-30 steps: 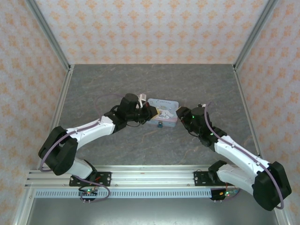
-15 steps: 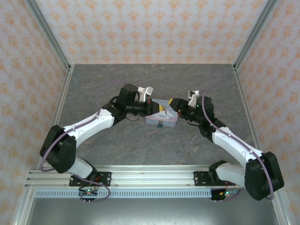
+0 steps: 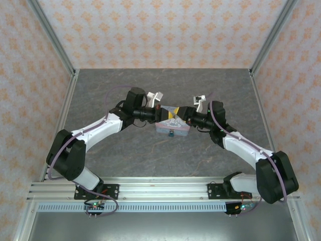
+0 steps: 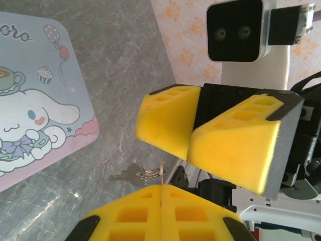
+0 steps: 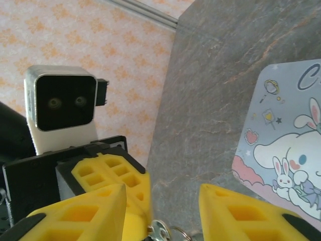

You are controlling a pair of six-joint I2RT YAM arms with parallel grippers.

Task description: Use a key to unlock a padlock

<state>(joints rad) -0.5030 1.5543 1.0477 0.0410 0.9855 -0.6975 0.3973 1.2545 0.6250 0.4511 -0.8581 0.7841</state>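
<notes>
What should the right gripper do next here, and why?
Probably close the right gripper on the key. The left gripper is shut on the key and holds it upright. The right gripper's open fingers sit either side of the key ring, so a handover looks set up.

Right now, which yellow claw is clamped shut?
The left gripper: its fingers are pressed together on the key, while the right gripper has its fingers apart.
</notes>
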